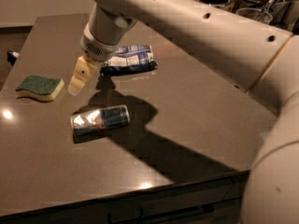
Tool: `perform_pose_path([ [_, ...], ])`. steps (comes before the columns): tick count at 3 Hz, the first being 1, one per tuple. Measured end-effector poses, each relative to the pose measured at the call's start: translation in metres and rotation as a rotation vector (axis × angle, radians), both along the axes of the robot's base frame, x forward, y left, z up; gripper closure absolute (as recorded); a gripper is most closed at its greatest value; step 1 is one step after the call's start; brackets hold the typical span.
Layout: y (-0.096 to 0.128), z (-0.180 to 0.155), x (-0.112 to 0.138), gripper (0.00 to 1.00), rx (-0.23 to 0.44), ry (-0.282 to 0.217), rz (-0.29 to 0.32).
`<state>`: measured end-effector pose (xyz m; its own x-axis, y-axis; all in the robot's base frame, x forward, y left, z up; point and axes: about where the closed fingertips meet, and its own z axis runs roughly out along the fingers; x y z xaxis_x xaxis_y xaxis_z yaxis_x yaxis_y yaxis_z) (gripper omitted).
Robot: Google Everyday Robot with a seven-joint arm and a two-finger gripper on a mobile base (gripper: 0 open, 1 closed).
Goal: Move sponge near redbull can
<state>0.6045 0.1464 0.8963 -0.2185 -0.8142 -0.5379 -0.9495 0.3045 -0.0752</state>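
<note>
The sponge (40,87), dark green on top over pale yellow foam, lies flat at the table's left side. The redbull can (100,120), silver and blue with a red mark, lies on its side nearer the front, right of the sponge. My gripper (80,80) hangs from the white arm above the table, just right of the sponge and behind the can. It touches neither.
A blue-and-white crinkly snack bag (129,59) lies behind the gripper. The dark table (196,120) has its front edge close to the camera. Jars and a glass bowl (254,3) stand at the back right. My white arm crosses the right side.
</note>
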Motion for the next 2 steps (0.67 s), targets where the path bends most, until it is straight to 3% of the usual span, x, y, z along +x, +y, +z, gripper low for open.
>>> perform_pose_path([
  [1,0.021,-0.018,-0.001,0.0,-0.001,0.034,0.018],
  [2,0.065,-0.036,-0.006,0.0,0.007,0.068,0.078],
])
